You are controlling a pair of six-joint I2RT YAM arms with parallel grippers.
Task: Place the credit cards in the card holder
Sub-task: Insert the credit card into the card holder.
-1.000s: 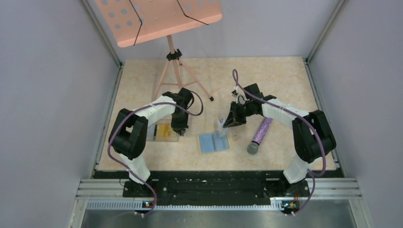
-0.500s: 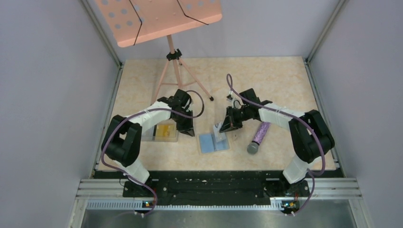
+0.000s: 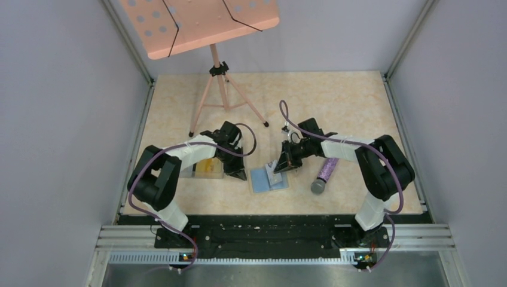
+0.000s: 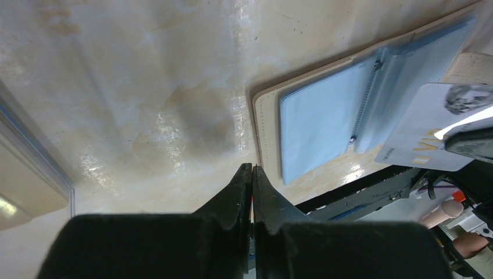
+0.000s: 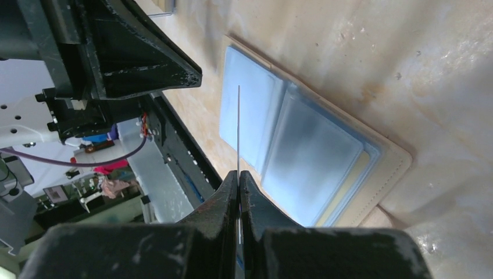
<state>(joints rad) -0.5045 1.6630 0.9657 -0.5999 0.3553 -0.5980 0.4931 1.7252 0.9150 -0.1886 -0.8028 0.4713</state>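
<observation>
- Tan-rimmed and light blue inside, the card holder [image 3: 261, 180] lay open and flat on the bench [image 3: 335, 101], close to the near edge and about midway along it.
- Its two blue panels faced up, with a fold line running between them.
- Just beside the card holder's left edge, the left gripper [image 3: 242, 175] pointed down at bare bench. Its jaws were pressed together with nothing visible between them, and its tips were low over the surface; whether they touched it could not be told.
- Toward the left edge, a clear box [image 3: 190, 170] sat on the bench with yellow cards [image 3: 209, 168] showing inside, partly hidden by the left arm.
- Over the card holder's far right part, the right gripper [image 3: 276, 168] was clamped on a white card [image 4: 424, 122] with grey print and gold lettering.
- In the right wrist view that card appeared edge-on as a thin line, reaching out past the fingertips [image 5: 224, 195] above the blue panels. Whether its leading edge touched a pocket could not be told.
- Right of the card holder and apart from it, a purple glittery microphone [image 3: 327, 169] lay on the bench, its grey head toward the near edge.
- Farther back on the left stood a pink music stand [image 3: 200, 24] on tripod legs.
</observation>
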